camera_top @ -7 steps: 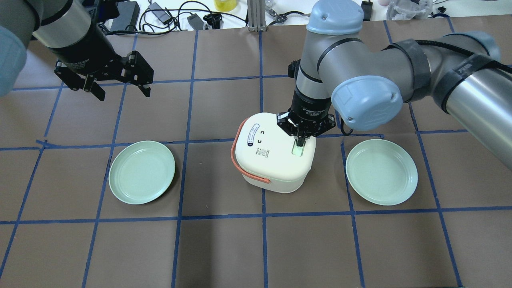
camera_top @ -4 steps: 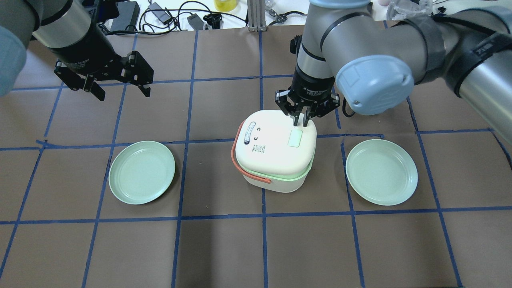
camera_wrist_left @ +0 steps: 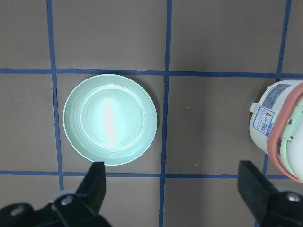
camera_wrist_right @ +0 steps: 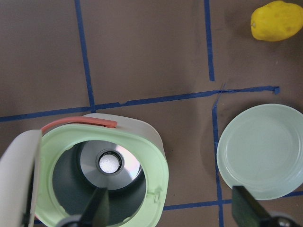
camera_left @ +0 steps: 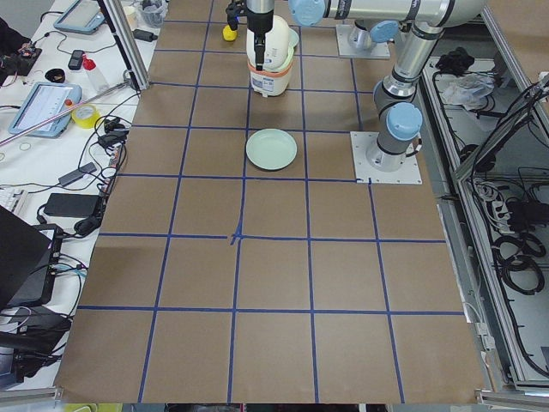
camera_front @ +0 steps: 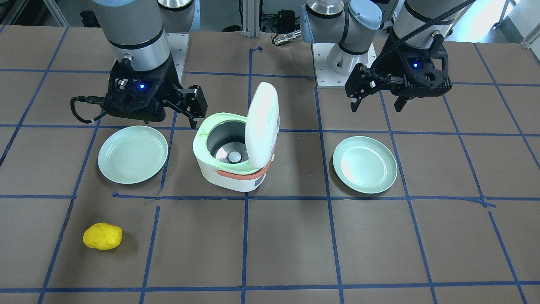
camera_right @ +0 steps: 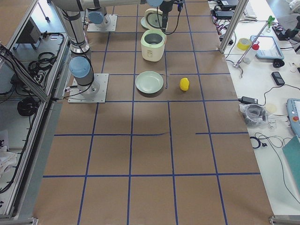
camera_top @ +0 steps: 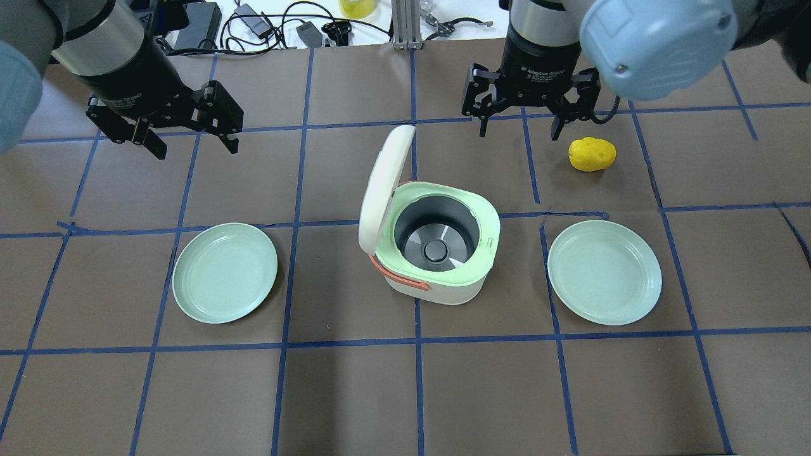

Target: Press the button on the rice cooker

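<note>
The white rice cooker (camera_top: 437, 282) with an orange handle stands mid-table. Its lid (camera_top: 382, 190) stands upright on the side toward my left arm, and the grey inner pot (camera_top: 436, 237) is open to view; it also shows in the front view (camera_front: 228, 177). The button on the lid's top does not show in any view. My right gripper (camera_top: 519, 130) hangs open and empty above the table behind the cooker, clear of it. My left gripper (camera_top: 195, 149) is open and empty at the far left, above the table.
Two pale green plates lie on either side of the cooker, one on the left (camera_top: 225, 272) and one on the right (camera_top: 604, 272). A yellow potato-like object (camera_top: 592, 154) lies just right of my right gripper. Cables and gear lie beyond the table's far edge.
My right gripper lifted off the lid's button, drew back behind the cooker and opened. The lid swung up and open. The yellow object came into view. The left arm has not moved.
</note>
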Available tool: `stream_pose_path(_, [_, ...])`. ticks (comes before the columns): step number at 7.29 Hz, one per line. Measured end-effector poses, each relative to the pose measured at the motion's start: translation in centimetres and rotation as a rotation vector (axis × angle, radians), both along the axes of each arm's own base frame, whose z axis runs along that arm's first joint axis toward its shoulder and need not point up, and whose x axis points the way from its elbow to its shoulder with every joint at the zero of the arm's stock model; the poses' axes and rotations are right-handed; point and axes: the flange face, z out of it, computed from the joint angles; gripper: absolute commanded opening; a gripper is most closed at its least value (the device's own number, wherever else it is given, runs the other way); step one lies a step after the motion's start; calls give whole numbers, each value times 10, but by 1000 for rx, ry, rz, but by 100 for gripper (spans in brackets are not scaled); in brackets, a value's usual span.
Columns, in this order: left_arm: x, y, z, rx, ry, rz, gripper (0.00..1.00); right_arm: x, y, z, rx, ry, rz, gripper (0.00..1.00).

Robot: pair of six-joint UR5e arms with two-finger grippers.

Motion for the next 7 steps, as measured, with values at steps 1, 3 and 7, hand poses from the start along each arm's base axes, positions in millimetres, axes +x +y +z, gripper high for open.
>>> stream_pose_path(1, [0,0,0,0,0,0,100,-21,-5,4,0,4,-22,100])
stream_pose_path(3, [0,0,0,-1,0,0,100,-58,-14,9,-2,1,-46,100])
stream_pose_path(7, [0,0,0,-1,0,0,100,-94,-18,8,34,-14,-67,100])
